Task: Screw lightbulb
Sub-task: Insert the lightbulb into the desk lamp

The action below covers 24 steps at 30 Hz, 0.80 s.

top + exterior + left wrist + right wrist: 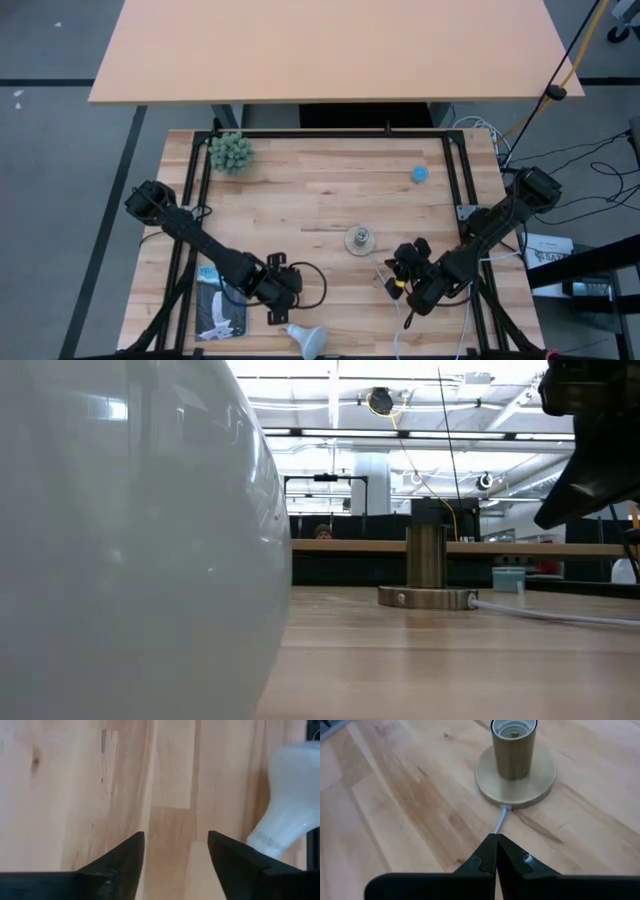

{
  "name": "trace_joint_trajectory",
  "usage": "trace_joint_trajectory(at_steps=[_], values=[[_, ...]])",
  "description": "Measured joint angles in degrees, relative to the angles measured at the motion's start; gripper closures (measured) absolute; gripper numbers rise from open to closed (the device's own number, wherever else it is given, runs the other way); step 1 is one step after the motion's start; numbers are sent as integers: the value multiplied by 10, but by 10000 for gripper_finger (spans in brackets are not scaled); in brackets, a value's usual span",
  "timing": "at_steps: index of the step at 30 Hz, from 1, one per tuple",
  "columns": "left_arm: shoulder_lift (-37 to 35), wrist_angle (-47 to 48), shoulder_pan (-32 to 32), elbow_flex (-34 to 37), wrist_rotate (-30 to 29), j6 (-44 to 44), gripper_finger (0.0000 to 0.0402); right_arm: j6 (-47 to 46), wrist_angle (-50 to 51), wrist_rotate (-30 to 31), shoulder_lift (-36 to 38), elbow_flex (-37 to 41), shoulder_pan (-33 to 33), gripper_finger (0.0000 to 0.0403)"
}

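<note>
The white lightbulb (307, 340) lies on its side at the table's near edge; it fills the left of the low view (130, 540). My left gripper (285, 312) stands open just left of it and above the bare wood. In the left wrist view (176, 852) nothing is between its fingers, and the bulb (292, 795) lies off to one side of them. The brass socket (359, 240) stands upright on its round base at mid-table. My right gripper (496, 845) is shut and points at the socket (515, 765) from the right, over its white cord (500, 820).
A small green plant (231, 152) stands at the far left and a small blue object (420, 173) at the far right. A dark printed card (220, 305) lies near the left arm. The socket's white cord (400, 320) runs off the near edge.
</note>
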State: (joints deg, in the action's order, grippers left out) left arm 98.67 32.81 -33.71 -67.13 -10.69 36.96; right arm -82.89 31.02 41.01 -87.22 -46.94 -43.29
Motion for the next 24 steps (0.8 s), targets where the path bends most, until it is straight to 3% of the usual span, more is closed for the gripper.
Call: trace_joint_trajectory(at_steps=[7, 15, 24], values=[[0, -56, -42, 0, 38, 10, 137, -7, -16, -9, 0, 0, -15, 403], [29, -145, -113, -1, -4, -14, 152, -6, -43, -6, 0, 0, -18, 403], [91, -166, -100, -3, -8, -11, 161, -5, -62, -6, 0, 0, -18, 403]])
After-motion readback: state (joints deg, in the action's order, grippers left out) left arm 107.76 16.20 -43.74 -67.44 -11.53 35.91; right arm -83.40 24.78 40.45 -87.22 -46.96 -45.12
